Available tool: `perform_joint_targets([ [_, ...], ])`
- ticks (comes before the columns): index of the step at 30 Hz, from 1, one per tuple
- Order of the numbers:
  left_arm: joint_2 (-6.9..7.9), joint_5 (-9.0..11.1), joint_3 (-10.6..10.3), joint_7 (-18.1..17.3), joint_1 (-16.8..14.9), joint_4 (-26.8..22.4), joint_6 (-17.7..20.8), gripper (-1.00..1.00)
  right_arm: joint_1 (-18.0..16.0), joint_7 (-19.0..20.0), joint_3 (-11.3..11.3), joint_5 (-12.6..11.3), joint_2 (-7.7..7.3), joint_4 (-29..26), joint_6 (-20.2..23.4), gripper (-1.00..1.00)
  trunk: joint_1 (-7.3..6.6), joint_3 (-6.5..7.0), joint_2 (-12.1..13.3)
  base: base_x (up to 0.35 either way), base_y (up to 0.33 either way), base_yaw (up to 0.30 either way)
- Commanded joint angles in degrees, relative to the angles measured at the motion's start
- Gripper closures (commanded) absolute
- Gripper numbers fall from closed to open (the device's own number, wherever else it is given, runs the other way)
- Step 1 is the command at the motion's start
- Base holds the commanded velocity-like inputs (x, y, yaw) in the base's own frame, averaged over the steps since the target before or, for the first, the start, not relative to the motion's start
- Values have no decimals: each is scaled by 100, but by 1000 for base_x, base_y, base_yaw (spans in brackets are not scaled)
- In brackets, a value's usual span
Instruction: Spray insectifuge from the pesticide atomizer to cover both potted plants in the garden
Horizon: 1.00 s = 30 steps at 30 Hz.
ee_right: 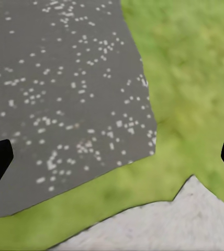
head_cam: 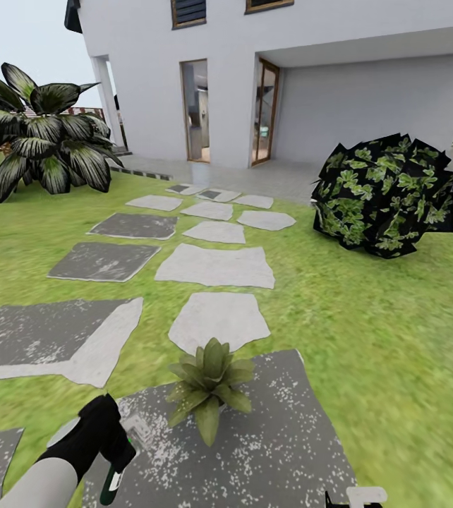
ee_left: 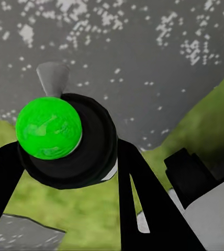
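Atomizer aim, left arm.
Left gripper (head_cam: 113, 469) clenched around pesticide atomizer (ee_left: 65, 138); potted plant (head_cam: 209, 381) just ahead-right. Right gripper (ee_right: 112, 157) released.

— Where does your head camera look?
— Forward and down across the lawn (head_cam: 367, 331) toward the white house (head_cam: 290, 77), with the speckled dark stepping stone (head_cam: 269, 437) close below.
— And your wrists?
— Both point steeply down, near the ground. Each sees that same stone (ee_left: 143, 57) (ee_right: 59, 104) and the grass (ee_right: 196, 68) edging it, shared with my head view.
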Motion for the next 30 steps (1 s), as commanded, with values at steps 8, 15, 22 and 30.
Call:
perform_joint_targets([
  [8, -12, -42, 18, -43, -8, -15, 26, 100, -5, -17, -32, 64, -4, 0, -19, -100, -1, -5, -2, 156, -48, 1],
  [15, -11, -184, 15, -43, 0, -18, 26, 100, -5, -25, -32, 59, -1, 0, -19, -100, -1, -5, -2, 148, -87, 0],
  [22, 27, -288, 34, -120, -87, -26, 26, 100, -5, -26, -32, 59, 0, 0, -19, -100, -1, -5, -2, 4, -2, 7],
  [30, -37, -958, -169, -753, -428, -28, 51, 100, -5, -26, -32, 59, 0, 0, -19, -100, -1, -5, -2, 0, 0, 231],
])
